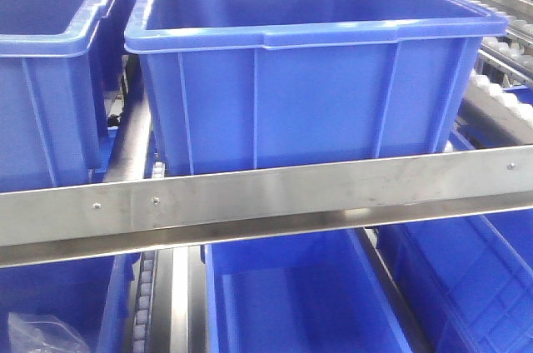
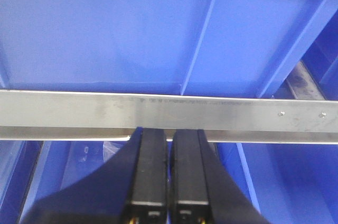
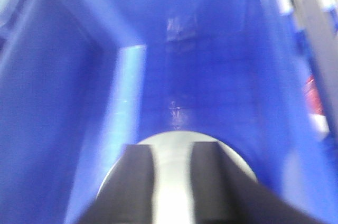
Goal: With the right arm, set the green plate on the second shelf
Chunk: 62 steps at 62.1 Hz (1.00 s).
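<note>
The right gripper (image 3: 171,182) is over the plate (image 3: 171,152), not yet holding it: in the right wrist view its two dark fingers lie over a pale round disc, one to each side of the middle, still apart, so I judge it not yet clamped on the plate's rim, though blur hides the tips themselves. The plate lies on the floor of a deep blue bin (image 3: 211,60), whose walls fill that view. The pick is not done yet. What is left is the grasp, the lift, the carry to the second shelf and the release, and the right wrist view shows the plate resting in the bin.

The left gripper (image 2: 169,168) is empty, its fingers pressed together with only a thin seam between them, pointing at a steel rail (image 2: 169,110) that runs across its view just ahead of the tips.

In the front view the rack holds a large blue crate (image 1: 308,78) on the upper level, a second crate (image 1: 50,70) to its left, and more bins below the shelf rail (image 1: 266,199). Neither arm nor plate shows there. That rail and the crate walls look like the things to clear: the plate must pass between the rail edge and the bins without catching its rim
</note>
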Each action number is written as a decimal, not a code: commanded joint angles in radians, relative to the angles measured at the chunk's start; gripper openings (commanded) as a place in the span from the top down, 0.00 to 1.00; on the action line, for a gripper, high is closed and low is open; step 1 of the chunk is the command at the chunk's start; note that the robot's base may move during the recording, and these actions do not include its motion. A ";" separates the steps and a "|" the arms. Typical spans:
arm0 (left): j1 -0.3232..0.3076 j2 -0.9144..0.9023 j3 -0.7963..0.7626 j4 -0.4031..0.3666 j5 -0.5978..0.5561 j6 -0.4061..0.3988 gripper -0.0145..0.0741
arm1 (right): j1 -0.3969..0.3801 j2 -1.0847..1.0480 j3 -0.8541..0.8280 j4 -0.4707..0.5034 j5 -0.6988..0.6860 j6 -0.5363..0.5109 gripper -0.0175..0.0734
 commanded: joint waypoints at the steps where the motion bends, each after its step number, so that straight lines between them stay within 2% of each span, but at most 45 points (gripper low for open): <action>1: -0.006 -0.025 0.032 0.000 -0.051 -0.001 0.70 | -0.004 -0.135 0.058 -0.027 -0.134 0.000 0.68; 4: -0.006 -0.025 0.032 0.000 -0.051 -0.001 0.70 | -0.004 -0.196 0.133 -0.057 -0.173 0.000 0.76; 26: -0.006 -0.025 0.032 0.000 -0.051 -0.001 0.70 | -0.004 -0.598 0.608 -0.163 -0.357 0.000 0.75; 38: -0.006 -0.025 0.032 0.000 -0.051 -0.001 0.70 | -0.004 -0.792 0.816 -0.201 -0.379 0.000 0.75; 53: -0.006 -0.025 0.032 0.000 -0.051 -0.001 0.70 | -0.004 -0.947 1.004 -0.202 -0.416 0.000 0.75; 62: -0.006 -0.025 0.032 0.000 -0.051 -0.001 0.70 | -0.004 -0.968 1.042 -0.202 -0.421 0.000 0.75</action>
